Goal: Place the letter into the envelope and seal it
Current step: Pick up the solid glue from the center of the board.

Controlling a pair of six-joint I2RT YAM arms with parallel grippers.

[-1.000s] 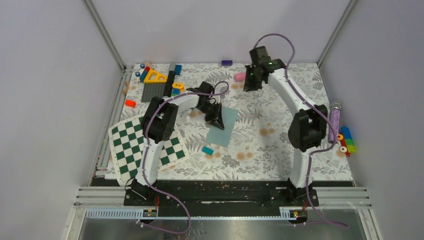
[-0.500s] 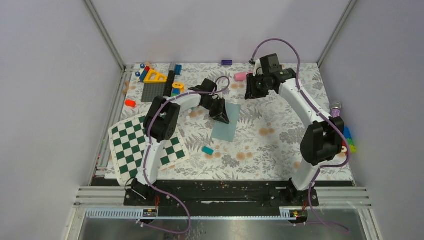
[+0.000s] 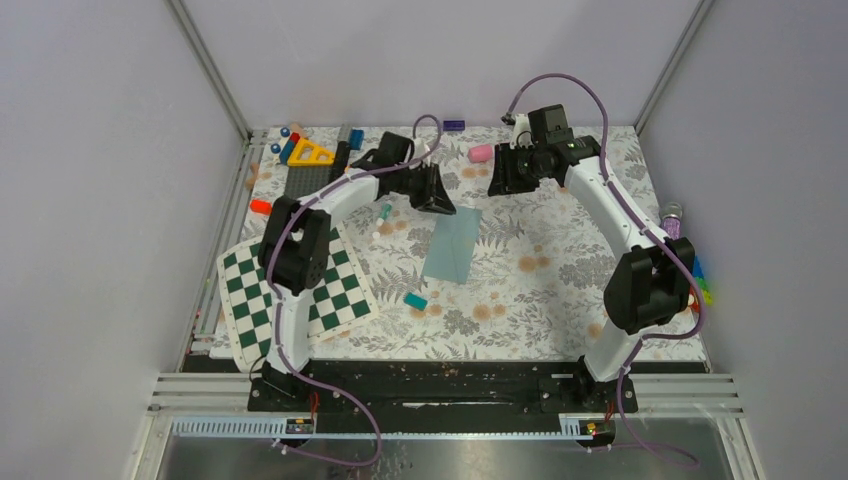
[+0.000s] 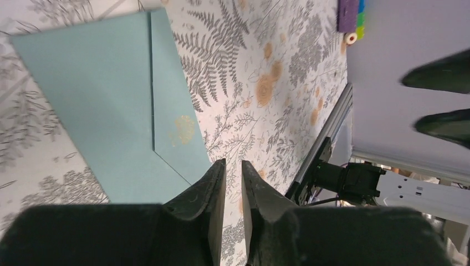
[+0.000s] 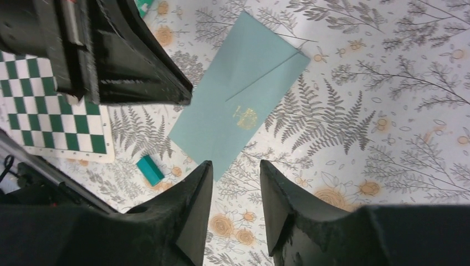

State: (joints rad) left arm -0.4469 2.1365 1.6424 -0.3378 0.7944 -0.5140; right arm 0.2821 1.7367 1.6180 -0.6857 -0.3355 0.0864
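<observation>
The left gripper hangs above the table with its two fingers a narrow slit apart and nothing between them. Its tips are over the far left corner of the envelope, above the paper and not touching it. The right gripper stands wider open, also empty, high over the far side of the table and to the right of the left one; the envelope lies near of it and well apart.

The envelope lies flat about mid-table, long side running near to far and slightly tilted, its flap folded down with a small gold seal at the flap's point.

A small teal block sits near the envelope's near left corner, apart from it. Farther left lies the checkerboard, under the left arm. A pink piece rests far of the envelope between the two grippers. To the right of the envelope, bare floral table runs to the right arm.
</observation>
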